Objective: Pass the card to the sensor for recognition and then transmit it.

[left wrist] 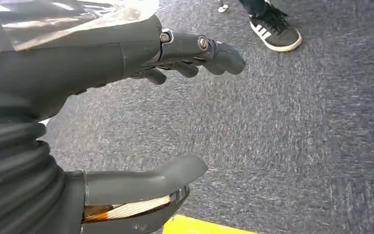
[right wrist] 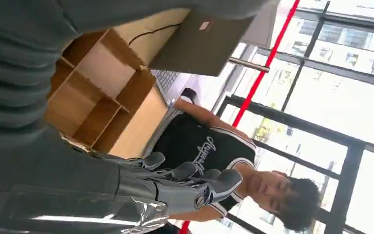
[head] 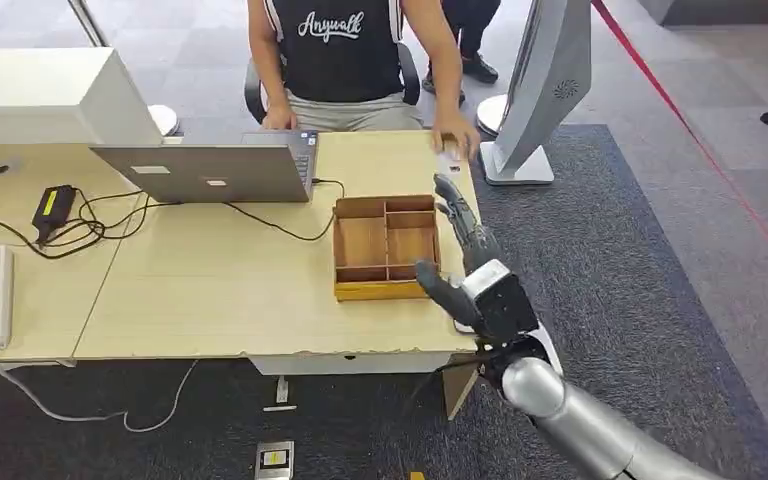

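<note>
The right hand (head: 465,270) is raised over the right end of the worktop (head: 210,290), just beside the wooden tray (head: 384,247), its fingers spread apart and holding nothing; its thumb points toward the tray's near right corner. The tray has several compartments, and the ones that can be seen look bare. The left hand (left wrist: 126,117) hangs over grey carpet (left wrist: 297,136), fingers apart and nothing between them. The card cannot be made out with certainty. A person (head: 345,55) in a black top sits across the worktop, one hand resting at its far right edge, behind an open laptop (head: 210,170). Black cables (head: 90,225) trail across the worktop's left side.
</note>
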`<state>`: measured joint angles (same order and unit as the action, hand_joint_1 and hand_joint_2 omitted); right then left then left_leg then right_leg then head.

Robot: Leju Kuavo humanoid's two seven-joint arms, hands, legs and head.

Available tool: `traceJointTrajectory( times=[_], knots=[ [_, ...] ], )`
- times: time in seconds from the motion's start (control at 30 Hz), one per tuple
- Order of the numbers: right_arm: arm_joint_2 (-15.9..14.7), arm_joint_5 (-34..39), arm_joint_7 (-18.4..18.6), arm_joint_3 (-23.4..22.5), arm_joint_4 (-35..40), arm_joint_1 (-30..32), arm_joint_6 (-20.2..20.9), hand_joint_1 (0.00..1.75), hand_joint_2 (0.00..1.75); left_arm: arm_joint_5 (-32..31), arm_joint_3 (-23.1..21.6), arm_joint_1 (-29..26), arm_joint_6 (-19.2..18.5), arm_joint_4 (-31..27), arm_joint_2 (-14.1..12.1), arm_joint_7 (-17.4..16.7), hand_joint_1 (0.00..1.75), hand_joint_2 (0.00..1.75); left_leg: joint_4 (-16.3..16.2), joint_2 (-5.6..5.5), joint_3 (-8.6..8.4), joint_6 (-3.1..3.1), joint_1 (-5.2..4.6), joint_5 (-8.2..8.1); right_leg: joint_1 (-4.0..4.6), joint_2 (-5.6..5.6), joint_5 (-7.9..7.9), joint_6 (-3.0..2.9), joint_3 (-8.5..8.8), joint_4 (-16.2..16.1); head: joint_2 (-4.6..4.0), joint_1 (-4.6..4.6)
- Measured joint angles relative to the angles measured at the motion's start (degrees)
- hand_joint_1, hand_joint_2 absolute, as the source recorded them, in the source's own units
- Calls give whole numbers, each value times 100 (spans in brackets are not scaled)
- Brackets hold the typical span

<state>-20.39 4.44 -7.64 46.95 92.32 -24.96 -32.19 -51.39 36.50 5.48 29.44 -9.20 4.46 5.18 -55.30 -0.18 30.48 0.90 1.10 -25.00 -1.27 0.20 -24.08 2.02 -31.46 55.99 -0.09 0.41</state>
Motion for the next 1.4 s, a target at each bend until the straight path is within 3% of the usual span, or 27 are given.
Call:
traceJointTrajectory(
  times=[0.2,0.33,0.47,0.77,0.97,1.3,1.4],
  knots=[
    [-46,-1640,719,24,110,104,-109,0,175,-46,55,15,2,0,9,0,0,175,1,0,0,0,1,0,1,0,0,0,0,1,2,-2],
    [-53,-4543,2009,118,47,35,278,0,175,-94,94,33,7,2,24,0,0,175,2,0,1,0,1,1,1,0,0,0,2,2,2,0],
    [-31,-6063,2538,253,-87,-56,799,0,175,-111,114,40,9,2,39,0,0,175,2,-1,2,0,1,1,1,0,0,0,3,2,0,0],
    [15,-7220,2926,444,-384,-166,1425,0,175,-267,179,50,-11,2,48,96,0,175,2,-1,3,0,1,1,1,-1,0,0,1,1,2,-2],
    [72,-7303,2939,535,-508,-227,1766,0,175,-304,190,52,-28,2,48,79,0,175,2,-1,3,0,1,1,1,0,0,0,0,2,0,-2],
    [162,-7307,2939,575,-651,-323,1840,0,175,-308,190,54,-28,2,48,59,0,175,1,-1,3,0,1,2,1,-1,0,0,2,2,0,-2],
    [214,-7200,2945,601,-747,-390,2035,0,175,-310,192,55,-28,2,48,59,0,175,2,-1,4,0,1,2,1,-1,0,0,1,2,2,-2]
  ],
)
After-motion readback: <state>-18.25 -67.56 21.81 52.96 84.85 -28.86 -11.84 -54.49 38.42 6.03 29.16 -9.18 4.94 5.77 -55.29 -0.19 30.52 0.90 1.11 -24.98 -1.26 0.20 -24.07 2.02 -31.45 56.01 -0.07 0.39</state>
